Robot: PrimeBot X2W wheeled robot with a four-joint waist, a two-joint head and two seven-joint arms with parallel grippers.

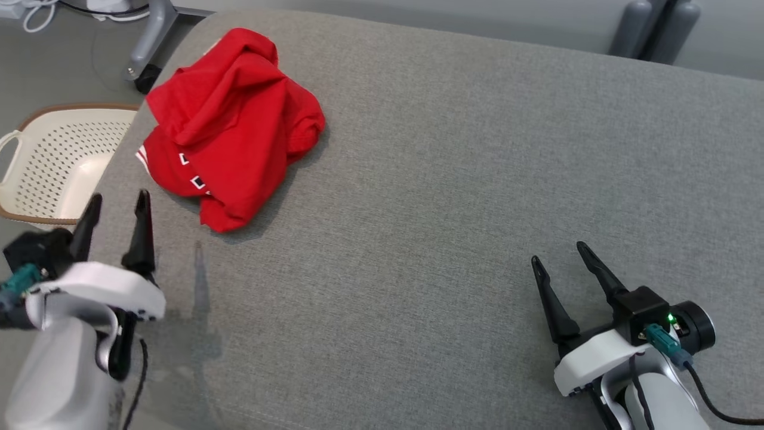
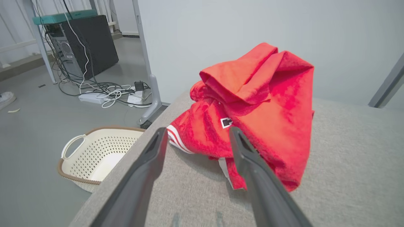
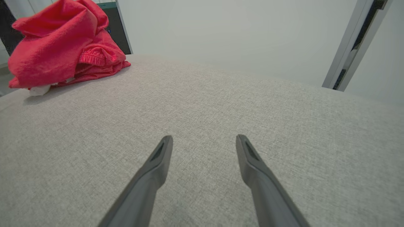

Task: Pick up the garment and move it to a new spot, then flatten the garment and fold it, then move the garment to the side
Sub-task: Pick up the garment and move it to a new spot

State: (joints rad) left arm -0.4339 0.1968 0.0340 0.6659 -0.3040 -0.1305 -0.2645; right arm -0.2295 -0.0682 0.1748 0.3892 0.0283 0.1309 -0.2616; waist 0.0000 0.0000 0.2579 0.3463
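A crumpled red garment (image 1: 230, 125) with white stripes and small black-and-white marks lies heaped near the far left corner of the grey cloth-covered table (image 1: 453, 197). My left gripper (image 1: 118, 203) hovers open at the table's left edge, a short way in front of the heap, nothing between its fingers. Seen from the left wrist, the garment (image 2: 262, 110) rises just beyond the open left gripper (image 2: 197, 130). My right gripper (image 1: 558, 252) stands open over the near right of the table, far from the cloth. From the right wrist, the garment (image 3: 60, 47) sits at upper left, beyond the open right gripper (image 3: 204, 139).
A cream perforated laundry basket (image 1: 57, 161) with a brown rim stands on the floor left of the table, also seen as the basket (image 2: 94, 154) in the left wrist view. A metal stand leg (image 1: 149, 42), cables and a dark computer case (image 2: 85, 44) are behind.
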